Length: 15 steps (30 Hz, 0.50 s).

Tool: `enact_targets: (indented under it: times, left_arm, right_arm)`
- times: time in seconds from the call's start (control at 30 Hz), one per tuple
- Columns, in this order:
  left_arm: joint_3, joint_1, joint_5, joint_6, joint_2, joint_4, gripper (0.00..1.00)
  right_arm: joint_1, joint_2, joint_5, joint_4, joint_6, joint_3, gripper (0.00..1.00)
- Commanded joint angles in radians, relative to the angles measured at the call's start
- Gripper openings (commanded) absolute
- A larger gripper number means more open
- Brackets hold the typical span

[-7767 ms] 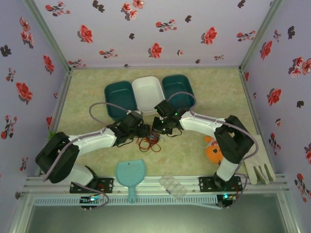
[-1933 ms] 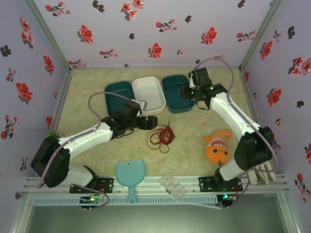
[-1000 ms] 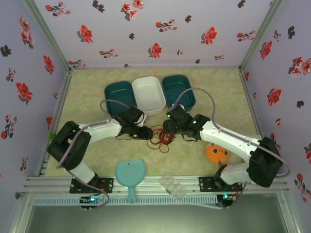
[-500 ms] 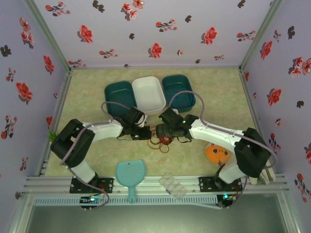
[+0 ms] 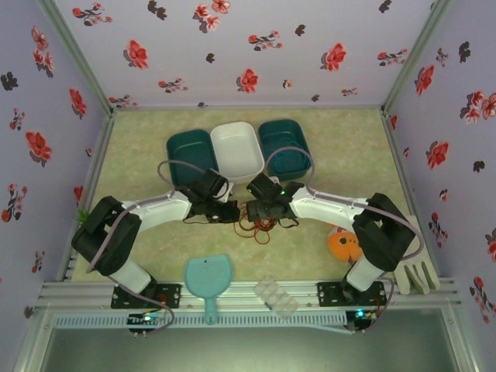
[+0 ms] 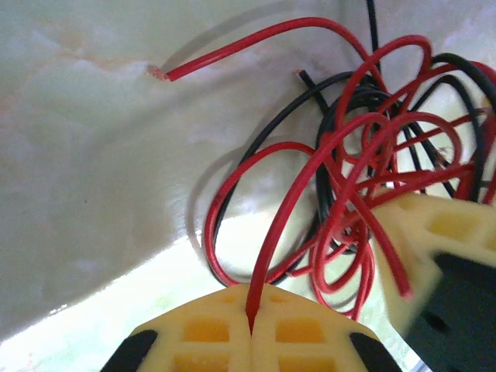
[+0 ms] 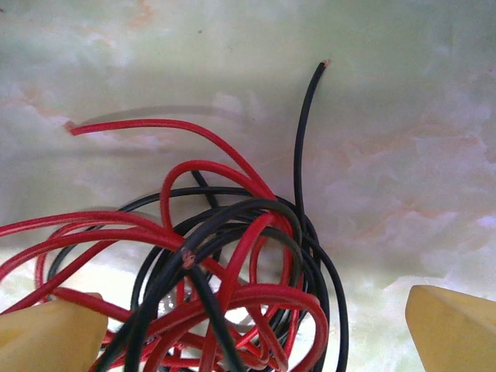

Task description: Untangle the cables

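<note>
From above, the tabletop (image 5: pixel 341 147) is a pale green and cream marbled sheet, boxed in on 3 sides by lilac walls (image 5: pixel 232 54) printed with red and dark flowers, with a metal rail (image 5: pixel 248 293) along the near edge. 3 bins (image 5: pixel 236 147) sit in a row at the back, teal, white, teal. The cables (image 5: pixel 262 227) lie as 1 tangle near the middle of the tabletop, with the left hand (image 5: pixel 232 215) and right hand (image 5: pixel 252 211) meeting just above it. A teal paddle (image 5: pixel 208 277) and a clear tray (image 5: pixel 277 295) lie near the rail, and an orange fish toy (image 5: pixel 342 246) lies to the right. In the left wrist view, the left hand's yellow fingers are pressed together, clamped on a strand of the red cable (image 6: pixel 310 167) that rises into loops mixed with the black cable (image 6: pixel 271 128); the marbled surface under them shines white near the fingers, and a yellow finger (image 6: pixel 434 225) of the other hand touches the tangle at right. In the right wrist view, the right hand's fingers stand wide apart at the bottom corners, the red and black loops lying between them, nearer the left one, on the glossy tabletop.
</note>
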Motion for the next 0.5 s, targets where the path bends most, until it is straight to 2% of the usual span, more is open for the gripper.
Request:
enact_targets:
  times: [0.0,0.47]
  left_arm:
    - [0.031,0.002,0.011,0.057,-0.060,-0.081,0.00]
    - [0.094,0.004,-0.006,0.211,-0.341,-0.330,0.00]
  right_arm:
    - [0.000,0.027,0.063,-0.042,0.039,0.004,0.99]
    - [-0.059,0.040,0.031,0.015,0.101,-0.110,0.99]
